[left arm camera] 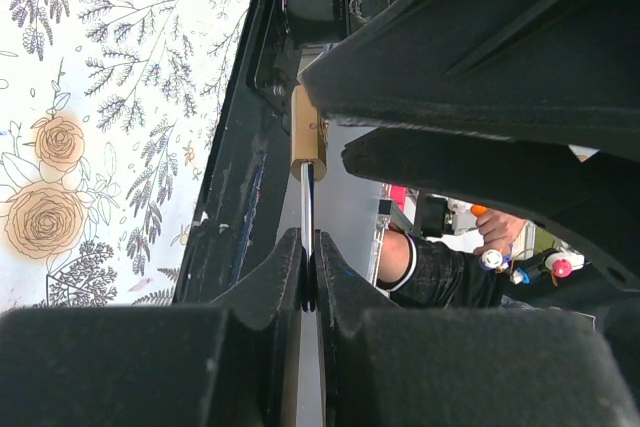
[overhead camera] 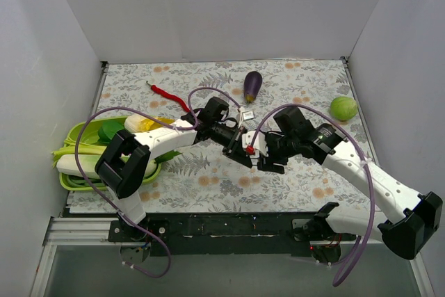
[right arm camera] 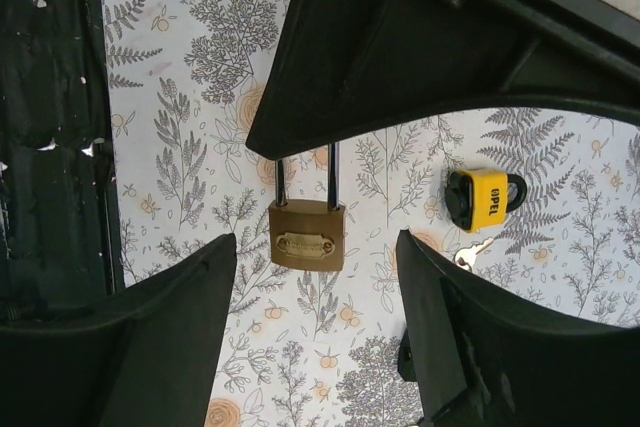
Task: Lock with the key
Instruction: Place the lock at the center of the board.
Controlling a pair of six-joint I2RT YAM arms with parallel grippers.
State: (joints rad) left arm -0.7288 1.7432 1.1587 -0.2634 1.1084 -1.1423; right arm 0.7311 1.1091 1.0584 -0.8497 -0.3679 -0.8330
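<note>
Centrally, left end effector (left arm camera: pixel 309 265) clenching one brass padlock (right arm camera: pixel 307 235), right end effector (right arm camera: pixel 316 255) released, one yellow padlock (right arm camera: pixel 487 199)

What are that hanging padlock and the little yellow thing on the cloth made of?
The padlock body looks like brass: golden, with a brushed sheen and stamped oval. Its shackle looks like polished steel, silvery and bright. The yellow thing seems plastic or rubber, matte with black lettering; I cannot tell which.
</note>
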